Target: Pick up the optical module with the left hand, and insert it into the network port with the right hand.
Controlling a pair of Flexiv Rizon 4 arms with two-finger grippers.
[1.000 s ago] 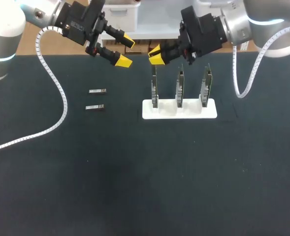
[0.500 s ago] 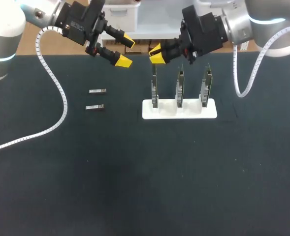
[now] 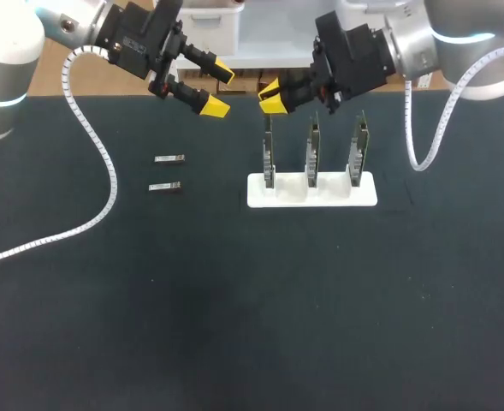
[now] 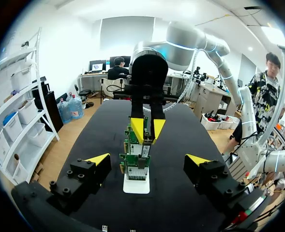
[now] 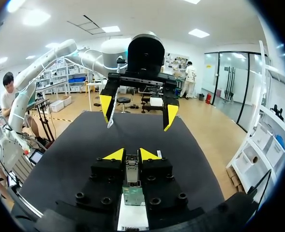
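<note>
Head view, entries from the front of the table (image 3: 234, 325) to the back.

- Nearer optical module (image 3: 163, 187): flat on the table, left of the rack, long axis running left-right. Untouched.
- Farther optical module (image 3: 169, 158): just behind the first and parallel to it, with a small gap between them. Also untouched.
- White rack (image 3: 311, 192): sits right of the modules, well apart from them. It holds three upright cards, left card (image 3: 269, 154), middle card (image 3: 313, 152) and right card (image 3: 358, 151). The network ports on the cards are too small to make out here.
- Left end effector (image 3: 219, 88): hangs in the air over the back edge of the table, released, yellow tips spread wide with nothing between them. Both modules lie toward the front from it and a little to the left.
- Right end effector (image 3: 272, 95): hangs just above the top of the left card. It is clenched and carries an optical module.

Judgement: a module has already been picked up and is now in the right end effector. The left arm is clearly the nearer one to both modules on the table, and for a further pick-up the farther module is the closer target. That approach would call for a descent forward and leftward. The tips should straddle the module across its short width, so the opening must sit crosswise to the left-right axis. Risk: the modules lie close together, so a tip could nudge the neighbour.
</note>
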